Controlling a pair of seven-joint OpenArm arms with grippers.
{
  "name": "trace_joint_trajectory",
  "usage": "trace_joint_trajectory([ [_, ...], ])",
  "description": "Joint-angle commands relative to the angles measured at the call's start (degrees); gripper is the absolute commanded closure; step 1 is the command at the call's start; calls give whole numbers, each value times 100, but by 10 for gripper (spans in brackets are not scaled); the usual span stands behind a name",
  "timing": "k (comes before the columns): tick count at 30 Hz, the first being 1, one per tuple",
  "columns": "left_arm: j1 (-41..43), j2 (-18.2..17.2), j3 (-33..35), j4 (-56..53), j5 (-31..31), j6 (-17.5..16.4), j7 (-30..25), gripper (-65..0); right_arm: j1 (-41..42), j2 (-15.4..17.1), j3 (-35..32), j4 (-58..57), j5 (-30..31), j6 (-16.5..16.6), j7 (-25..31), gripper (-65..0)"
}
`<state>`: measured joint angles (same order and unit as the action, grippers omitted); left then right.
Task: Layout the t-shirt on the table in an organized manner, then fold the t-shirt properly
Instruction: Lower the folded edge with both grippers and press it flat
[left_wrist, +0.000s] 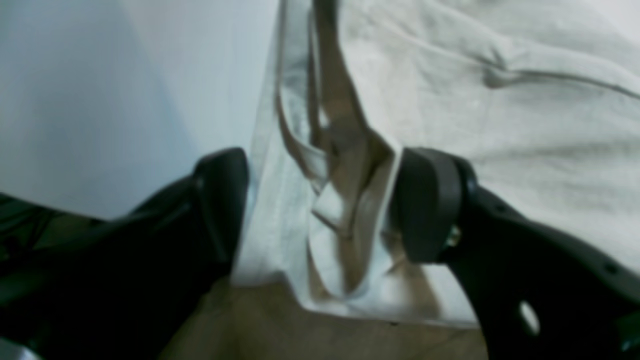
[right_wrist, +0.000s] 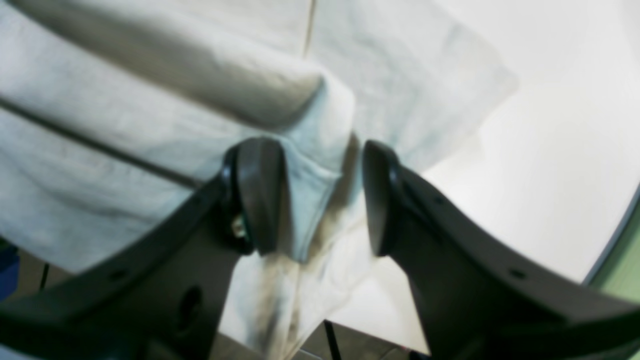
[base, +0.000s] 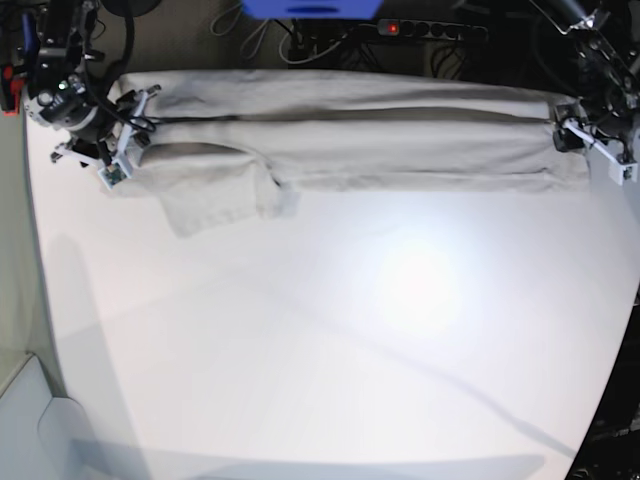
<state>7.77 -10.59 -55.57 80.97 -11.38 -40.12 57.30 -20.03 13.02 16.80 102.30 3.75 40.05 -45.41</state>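
1. The white tabletop (base: 330, 340) took up pretty much the whole base view, with a bright glare spot near the middle.
2. The t-shirt (base: 350, 140) was stretched out in a long folded band along the far edge of the tabletop, and one sleeve (base: 215, 195) flopped toward the near side.
3. The left end effector (left_wrist: 320, 205) sat at one end of that band, fingers spread wide. Bunched cloth edge lay between them and touched the one finger (left_wrist: 425, 205), but nothing was pinched.
4. The right end effector (right_wrist: 320, 197) was at the other end of the band, also spread apart. A rolled fold of cloth rested against one finger (right_wrist: 257, 195), with a gap before the other.
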Motion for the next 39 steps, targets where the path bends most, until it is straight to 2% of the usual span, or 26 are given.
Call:
trace_joint_trajectory([
  [1, -52, -44, -3, -13, 96, 12, 138, -454, 47, 83, 30, 78, 34, -5, 79, -274],
  [5, -254, -27, 14, -13, 96, 12, 182, -454, 135, 162, 30, 78, 25, -5, 79, -274],
  [8, -377, -27, 296, -13, 96, 12, 182, -454, 311, 180, 48, -160, 25, -5, 79, -274],
  [17, -447, 8, 594, -22, 105, 12, 182, -453, 838, 602, 74, -1206, 25, -5, 114, -274],
  [22, -430, 158, 577, -22, 96, 12, 182, -452, 1041, 830, 83, -1470, 25, -5, 114, -274],
  [30, -403, 721, 559, 57, 96, 12, 182, -452, 1463, 1068, 83, -1936, 25, -5, 123, -274],
  [33, -395, 747, 559, 48, 96, 12, 182, -452, 1533, 1226, 83, -2147, 25, -5, 123, -274],
  [39, -307, 747, 559, 57, 87, 12, 182, -451, 1577, 1331, 83, -2182, 25, -5, 264, -274],
])
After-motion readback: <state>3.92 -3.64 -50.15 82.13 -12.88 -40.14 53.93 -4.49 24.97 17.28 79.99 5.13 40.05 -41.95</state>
